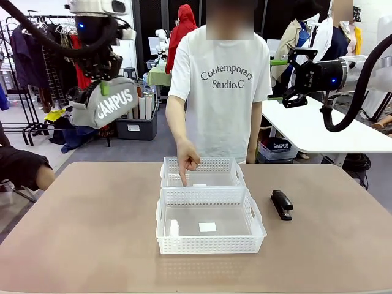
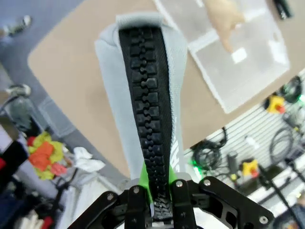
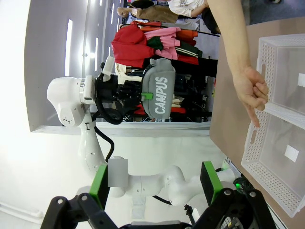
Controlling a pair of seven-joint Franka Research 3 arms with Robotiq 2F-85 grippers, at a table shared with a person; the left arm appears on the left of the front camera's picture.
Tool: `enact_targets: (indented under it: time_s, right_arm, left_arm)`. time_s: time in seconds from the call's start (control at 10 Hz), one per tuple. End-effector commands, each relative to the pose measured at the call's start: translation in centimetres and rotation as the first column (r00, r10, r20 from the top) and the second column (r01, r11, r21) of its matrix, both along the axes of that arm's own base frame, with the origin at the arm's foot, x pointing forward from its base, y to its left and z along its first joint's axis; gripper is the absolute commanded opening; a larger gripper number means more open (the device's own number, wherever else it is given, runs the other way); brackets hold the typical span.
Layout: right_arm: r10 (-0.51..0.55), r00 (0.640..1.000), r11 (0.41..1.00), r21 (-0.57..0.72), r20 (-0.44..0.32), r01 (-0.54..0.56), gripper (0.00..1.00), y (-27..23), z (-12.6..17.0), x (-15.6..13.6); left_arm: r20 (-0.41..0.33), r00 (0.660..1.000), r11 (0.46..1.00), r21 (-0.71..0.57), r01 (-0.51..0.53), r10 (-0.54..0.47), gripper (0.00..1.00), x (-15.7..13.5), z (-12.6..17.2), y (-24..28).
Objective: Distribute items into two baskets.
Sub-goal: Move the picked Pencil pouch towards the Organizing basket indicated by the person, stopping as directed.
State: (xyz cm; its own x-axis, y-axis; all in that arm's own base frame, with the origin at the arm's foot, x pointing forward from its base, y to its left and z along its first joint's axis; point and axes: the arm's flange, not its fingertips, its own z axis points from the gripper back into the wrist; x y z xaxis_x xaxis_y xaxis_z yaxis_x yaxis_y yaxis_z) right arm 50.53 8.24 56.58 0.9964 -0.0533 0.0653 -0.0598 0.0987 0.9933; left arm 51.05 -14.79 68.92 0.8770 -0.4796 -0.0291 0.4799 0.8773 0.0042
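Left gripper (image 1: pixel 105 84) is raised high over the far-left side of the table (image 1: pixel 79 226), clenched on the top zipper edge of the grey CAMPUS pouch (image 1: pixel 108 104). The pouch hangs below the fingers, tilted, lettering facing the camera, well above the tabletop. In the left wrist view the black zipper (image 2: pixel 147 119) runs straight up from between the green pads, which are pinched on it.

Right gripper (image 1: pixel 286 79) is up at the far right, well above the table, jaws spread wide and holding nothing; fingers point toward the left.

2 white baskets sit at table centre, touching, 1 behind the other. Near basket (image 1: pixel 208 245) has a small white square on its floor. Far basket (image 1: pixel 202 161) has a white label too.

The person stands at the far side. Their hand (image 1: pixel 188 160) is over the far basket, index finger pointing down at the near basket, just past the shared wall.

Black stapler (image 1: pixel 282 204) lies on the table just right of the near basket, not touching it.
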Motion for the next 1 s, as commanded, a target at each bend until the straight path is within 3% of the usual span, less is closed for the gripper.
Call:
enact_targets:
  time_s: [0.0,0.3,0.5,0.6,0.9]
  right_arm:
    - [0.0,1.0,1.0,0.002,0.002,0.0,1.0,0.0,0.2,0.0]
    - [0.0,1.0,1.0,0.002,0.002,0.0,1.0,0.0,0.2,0.0]
    - [0.0,1.0,1.0,0.002,0.002,0.0,1.0,0.0,0.2,0.0]
    - [0.0,1.0,1.0,0.002,0.002,0.0,1.0,0.0,0.2,0.0]
    - [0.0,1.0,1.0,0.002,0.002,0.0,1.0,0.0,0.2,0.0]
  left_arm:
    - [0.027,0.98,0.978,0.081,0.194,-0.197,0.0,0.2,0.4,-1.1]
    - [0.055,0.898,0.897,0.105,0.43,-0.437,0.0,0.4,0.0,-4.8]
    - [0.058,0.82,0.821,0.098,0.563,-0.57,0.0,1.0,-0.2,-7.2]
    - [0.063,0.755,0.757,0.093,0.647,-0.653,0.0,1.2,-0.1,-8.2]
    - [0.045,0.655,0.657,0.044,0.753,-0.754,0.0,1.3,-1.0,-11.1]
